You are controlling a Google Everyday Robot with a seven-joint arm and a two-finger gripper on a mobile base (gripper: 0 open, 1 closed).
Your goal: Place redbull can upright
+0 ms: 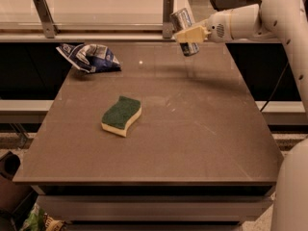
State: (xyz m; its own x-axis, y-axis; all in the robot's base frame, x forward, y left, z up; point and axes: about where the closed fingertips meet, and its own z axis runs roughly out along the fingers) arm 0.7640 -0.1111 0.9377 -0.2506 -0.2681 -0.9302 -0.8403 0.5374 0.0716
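Hand: the hand (pixel 186 35) hangs in the air above the far right part of the desk (pixel 202 134), at the end of the white arm (pixel 243 20) that reaches in from the right edge of the view.
Hand state: its pale yellow fingers (pixel 193 33) are closed across the middle of the redbull can (pixel 181 20), gripping it.
Redbull can: it is held clear of the desk, not touching the surface. It is tilted, with its upper end leaning to the left and away and its lower end poking out below the fingers.
Can's neighbours: its upper end shows just beside the right metal post (pixel 168 14) of the rail behind the desk. It is well apart from the other things on the desk.
Sponge: a sponge (pixel 121 115), green on top and yellow underneath, lies flat on the desk left of the middle, nearer the front than the can.
Snack bag: a crumpled blue-and-white snack bag (pixel 89 57) lies at the far left corner of the desk, well apart from the sponge.
Behind the desk: a pale counter with a second metal post (pixel 44 16) at the left.
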